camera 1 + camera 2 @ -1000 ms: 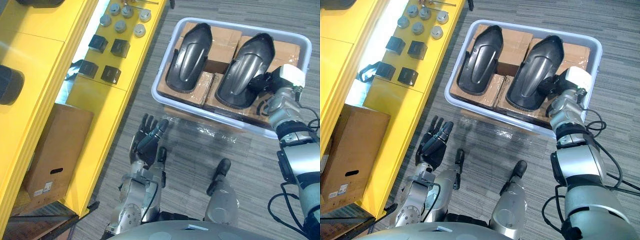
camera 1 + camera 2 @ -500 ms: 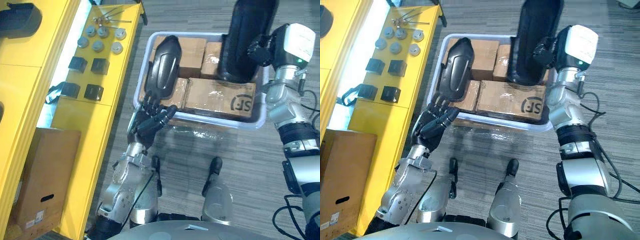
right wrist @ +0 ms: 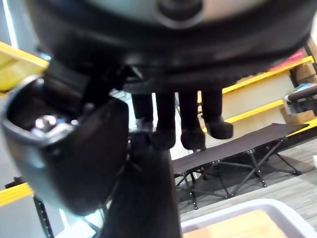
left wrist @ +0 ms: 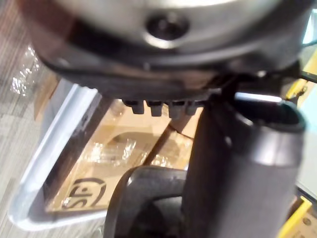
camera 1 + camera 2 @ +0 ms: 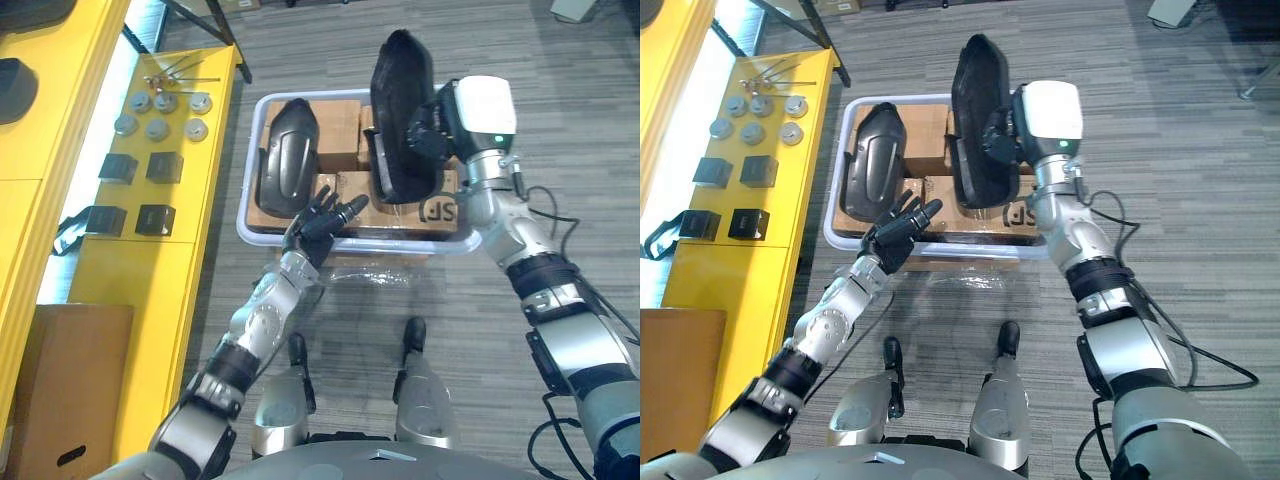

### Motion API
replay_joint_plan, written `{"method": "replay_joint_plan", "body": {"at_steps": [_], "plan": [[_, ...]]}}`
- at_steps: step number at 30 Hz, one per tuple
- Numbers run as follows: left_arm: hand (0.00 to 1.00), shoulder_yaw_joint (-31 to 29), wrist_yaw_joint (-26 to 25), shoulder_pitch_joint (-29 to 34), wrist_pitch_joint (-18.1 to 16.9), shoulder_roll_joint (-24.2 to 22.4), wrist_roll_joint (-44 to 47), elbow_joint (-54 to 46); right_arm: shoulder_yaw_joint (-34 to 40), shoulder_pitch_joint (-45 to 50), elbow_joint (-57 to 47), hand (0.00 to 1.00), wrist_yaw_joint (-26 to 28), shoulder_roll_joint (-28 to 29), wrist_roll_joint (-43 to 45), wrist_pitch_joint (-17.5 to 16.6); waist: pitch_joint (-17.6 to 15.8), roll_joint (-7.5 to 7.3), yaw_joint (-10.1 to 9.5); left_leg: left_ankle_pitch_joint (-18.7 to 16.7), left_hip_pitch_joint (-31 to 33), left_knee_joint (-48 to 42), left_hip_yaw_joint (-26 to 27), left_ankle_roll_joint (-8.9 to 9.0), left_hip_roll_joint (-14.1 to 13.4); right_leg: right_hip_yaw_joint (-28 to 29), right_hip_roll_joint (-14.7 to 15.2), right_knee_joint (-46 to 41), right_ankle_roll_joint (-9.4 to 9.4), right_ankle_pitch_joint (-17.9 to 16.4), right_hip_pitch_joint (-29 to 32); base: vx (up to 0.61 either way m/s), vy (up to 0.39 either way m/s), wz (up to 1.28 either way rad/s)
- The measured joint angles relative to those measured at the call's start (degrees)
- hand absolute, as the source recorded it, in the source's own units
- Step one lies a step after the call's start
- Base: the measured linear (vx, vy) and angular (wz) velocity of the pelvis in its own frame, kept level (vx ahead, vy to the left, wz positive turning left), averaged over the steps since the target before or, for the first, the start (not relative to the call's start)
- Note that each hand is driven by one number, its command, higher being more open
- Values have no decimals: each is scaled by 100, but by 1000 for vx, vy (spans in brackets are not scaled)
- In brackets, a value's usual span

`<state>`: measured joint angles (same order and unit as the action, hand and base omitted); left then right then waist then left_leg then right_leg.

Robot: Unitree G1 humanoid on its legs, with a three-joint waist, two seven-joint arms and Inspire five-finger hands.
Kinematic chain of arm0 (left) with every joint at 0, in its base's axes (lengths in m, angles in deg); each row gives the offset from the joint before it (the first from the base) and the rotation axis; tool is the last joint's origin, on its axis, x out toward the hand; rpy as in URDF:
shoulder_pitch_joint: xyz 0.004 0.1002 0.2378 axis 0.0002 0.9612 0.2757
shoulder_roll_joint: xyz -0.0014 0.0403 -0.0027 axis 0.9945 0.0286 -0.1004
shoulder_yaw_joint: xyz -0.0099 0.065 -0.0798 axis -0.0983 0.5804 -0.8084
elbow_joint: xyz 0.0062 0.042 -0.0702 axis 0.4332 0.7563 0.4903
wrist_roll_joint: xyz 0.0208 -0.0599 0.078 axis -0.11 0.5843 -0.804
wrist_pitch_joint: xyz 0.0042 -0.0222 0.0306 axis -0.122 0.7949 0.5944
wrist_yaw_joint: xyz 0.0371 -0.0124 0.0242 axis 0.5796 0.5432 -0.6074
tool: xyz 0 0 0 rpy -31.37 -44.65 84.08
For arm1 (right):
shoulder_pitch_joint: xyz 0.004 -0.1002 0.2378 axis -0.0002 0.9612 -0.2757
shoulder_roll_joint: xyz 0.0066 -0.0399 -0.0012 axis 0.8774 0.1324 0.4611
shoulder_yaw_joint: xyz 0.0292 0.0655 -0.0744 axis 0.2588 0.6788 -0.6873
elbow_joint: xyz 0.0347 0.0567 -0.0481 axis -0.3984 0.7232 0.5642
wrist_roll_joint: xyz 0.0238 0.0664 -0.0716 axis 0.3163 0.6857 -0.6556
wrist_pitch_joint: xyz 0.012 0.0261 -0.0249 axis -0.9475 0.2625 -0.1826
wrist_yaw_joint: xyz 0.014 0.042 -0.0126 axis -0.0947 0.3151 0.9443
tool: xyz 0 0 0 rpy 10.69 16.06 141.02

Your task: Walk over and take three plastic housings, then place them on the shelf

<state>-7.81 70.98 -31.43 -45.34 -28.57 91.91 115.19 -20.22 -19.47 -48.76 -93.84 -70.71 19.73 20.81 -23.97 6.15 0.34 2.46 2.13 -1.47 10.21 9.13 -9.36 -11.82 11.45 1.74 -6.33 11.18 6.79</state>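
Right hand (image 5: 428, 128) is gripping a black housing (image 5: 400, 110), fingers (image 3: 190, 129) curled over its edge. It's holding the thing upright above the right half of the bin (image 5: 400, 246). Left hand (image 5: 320, 222) is open with its fingers spread, reaching over the bin's near rim. It's sitting just beside the lower end of the second housing (image 5: 285, 170); can't tell if it's actually touching. That one is lying on the cartons (image 5: 340, 120) in the bin's left half.

As for print, the near right carton is showing a black logo (image 5: 440, 210), partly hidden behind the lifted housing. Nothing else is readable.

Compared with a second ago, both housings were lying side by side in the bin and the right hand was just resting on the right one. The left hand was hanging well short of the bin back then. Half a second ago the housing was already up. The whole view is also shifting between frames, so the camera is moving, not the bin.

The bin is sitting on a grey striped floor (image 5: 560, 120), with some crumpled clear film (image 5: 370, 275) just in front of it. The yellow shelf (image 5: 150, 260) is running along the left, carrying round metal parts (image 5: 160, 113) and black blocks (image 5: 140, 168). A brown box (image 5: 70, 390) is sitting low beside it. The right wrist view is catching a folding cot (image 3: 237, 153) further off.
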Motion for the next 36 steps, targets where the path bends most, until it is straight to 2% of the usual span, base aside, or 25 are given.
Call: {"method": "replay_joint_plan", "body": {"at_steps": [3,4,11,18,21,27,28,32,34,36], "plan": [[100,-341,-194,-485,-149,11,11,450,-106,-224,0,0,0,156,-5,-69,-7,-94,0,17,123,-36,38,30,-69,52,-77,41,49,74,129,-40,-24,-12],[100,-442,-302,-753,-233,43,100,609,-110,-349,0,0,-1,255,-38,-87,-50,-169,1,21,135,-53,52,57,-111,79,-121,41,68,91,148,-20,-19,-9],[100,-571,-626,-1578,-285,143,187,1042,-242,-907,-45,0,-58,502,-201,-346,-154,-428,85,-31,251,-244,91,134,-176,153,-179,40,105,124,225,-14,-6,-5],[100,-752,-690,-1928,-501,144,389,1402,-409,-1049,-231,0,-82,562,-201,-466,-184,-492,112,-93,376,-350,177,155,-240,255,-240,36,127,146,374,-4,6,-8],[100,-790,-659,-2127,-524,179,388,1478,-436,-1123,-231,0,-83,563,-200,-467,-231,-575,141,-100,383,-379,197,165,-245,281,-243,35,129,148,382,-5,12,-2],[100,-781,-489,-2368,-605,179,339,1620,-442,-1189,-242,0,-68,586,-189,-490,-242,-596,143,-133,432,-445,199,175,-281,291,-273,35,141,156,409,0,0,0],[100,-782,-439,-2388,-630,195,339,1717,-442,-1192,-245,100,-59,641,-91,-459,-242,-596,152,-135,432,-445,205,177,-288,297,-281,35,143,158,414,0,0,0],[100,-778,-338,-2387,-748,194,314,1810,-436,-1193,-279,100,120,722,771,-191,-271,-644,154,-136,432,-452,242,179,-299,337,-295,35,159,169,442,-13,10,-5],[100,-777,-333,-2387,-904,193,-8,1810,-360,-1191,-272,100,304,737,1396,105,-294,-676,147,-137,434,-452,249,180,-304,343,-300,35,167,176,452,0,0,0],[100,-790,-493,-2384,-1069,197,-710,1724,57,-1176,-124,100,497,881,2303,492,-299,-670,138,-137,445,-452,261,180,-303,356,-299,35,170,178,473,0,0,0]]}}
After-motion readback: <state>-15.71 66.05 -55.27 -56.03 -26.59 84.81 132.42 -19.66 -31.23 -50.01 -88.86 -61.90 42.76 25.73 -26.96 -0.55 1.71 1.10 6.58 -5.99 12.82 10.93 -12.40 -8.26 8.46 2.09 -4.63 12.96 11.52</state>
